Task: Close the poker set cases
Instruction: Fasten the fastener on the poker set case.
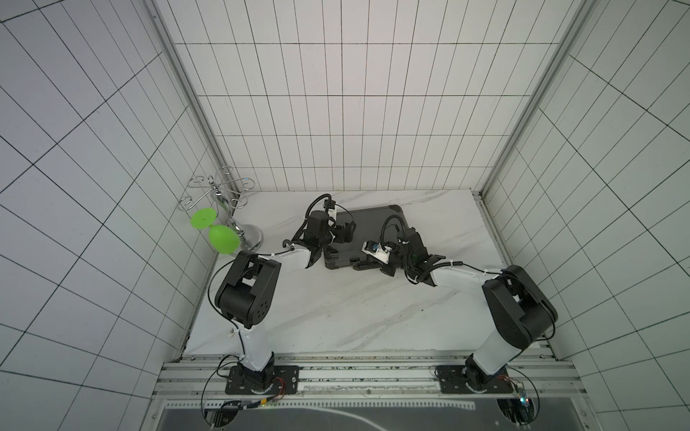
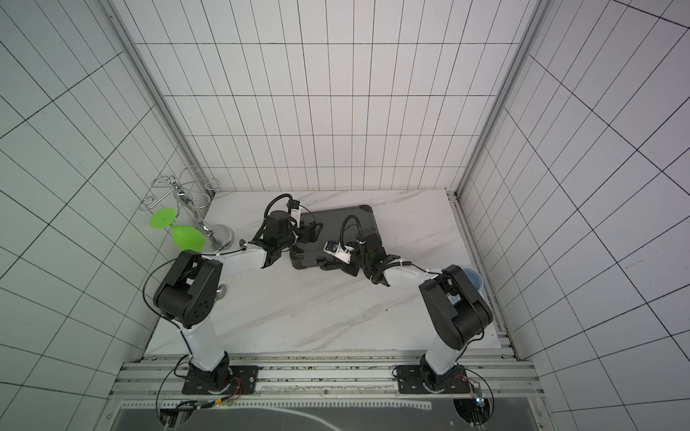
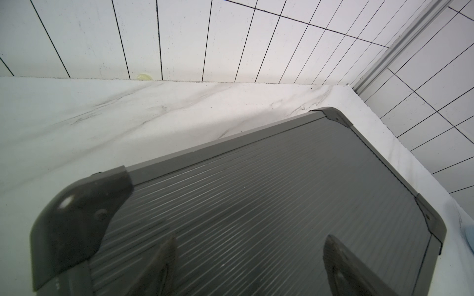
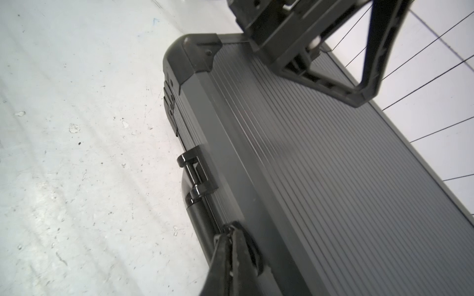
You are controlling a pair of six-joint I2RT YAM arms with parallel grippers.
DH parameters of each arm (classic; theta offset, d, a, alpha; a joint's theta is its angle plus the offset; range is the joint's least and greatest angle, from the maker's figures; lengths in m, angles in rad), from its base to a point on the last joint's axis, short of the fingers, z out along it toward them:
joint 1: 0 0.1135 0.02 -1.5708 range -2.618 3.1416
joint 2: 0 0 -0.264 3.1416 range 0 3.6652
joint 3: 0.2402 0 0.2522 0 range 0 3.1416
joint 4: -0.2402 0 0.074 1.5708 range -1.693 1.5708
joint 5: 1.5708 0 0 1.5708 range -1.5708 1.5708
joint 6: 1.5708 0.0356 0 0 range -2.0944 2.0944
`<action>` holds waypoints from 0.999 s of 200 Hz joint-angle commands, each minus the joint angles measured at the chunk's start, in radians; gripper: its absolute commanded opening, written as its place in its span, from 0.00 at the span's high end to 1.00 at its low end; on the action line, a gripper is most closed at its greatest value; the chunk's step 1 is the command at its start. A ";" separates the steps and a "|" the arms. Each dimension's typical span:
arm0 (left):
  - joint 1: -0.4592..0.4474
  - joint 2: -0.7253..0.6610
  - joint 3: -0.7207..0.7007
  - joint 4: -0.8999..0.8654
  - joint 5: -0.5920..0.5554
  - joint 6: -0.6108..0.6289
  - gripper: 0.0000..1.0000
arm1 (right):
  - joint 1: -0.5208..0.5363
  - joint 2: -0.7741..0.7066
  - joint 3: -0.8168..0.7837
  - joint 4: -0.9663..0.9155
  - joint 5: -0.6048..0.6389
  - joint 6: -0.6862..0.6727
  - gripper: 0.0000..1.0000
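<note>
Dark grey ribbed lid of the poker set case (image 1: 377,220) lies flat and shut on the marble tabletop (image 1: 336,309), directly under both grippers; no foam or chips show at any edge, so the lid itself looks fully down. Below the left gripper (image 3: 250,246) the ribbed panel fills the wrist view; its two fingers stand moderately apart with nothing between them, tips low over the lid just inside a black corner cap (image 3: 77,210); whether they press on the ribs or hang just above them I cannot tell. Ahead of the right gripper (image 4: 230,235) runs the case's front edge; its fingers are pinched together with nothing visible between them, and the joined tips sit against that edge, touching or just beside the black handle (image 4: 198,217); farther along from the tips is the handle's hinge mount (image 4: 196,176), and beyond that another corner cap (image 4: 195,56). In both top views the two grippers are at the case, the left one over the lid, back from the near long side, the right one at the rim of that side.

Judged from this, the closing is nearly done and the step in hand is securing the front: the closed right tips serve as a poking tool; whether the latches are snapped home is not visible. The next move likely calls for a short, firm push on a latch beside the handle, with the left gripper bearing down so the case does not slide away.
</note>
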 commanded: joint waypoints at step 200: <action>-0.047 -0.020 0.027 -0.201 0.009 0.017 0.11 | 0.007 -0.141 -0.001 -0.049 0.189 0.306 0.75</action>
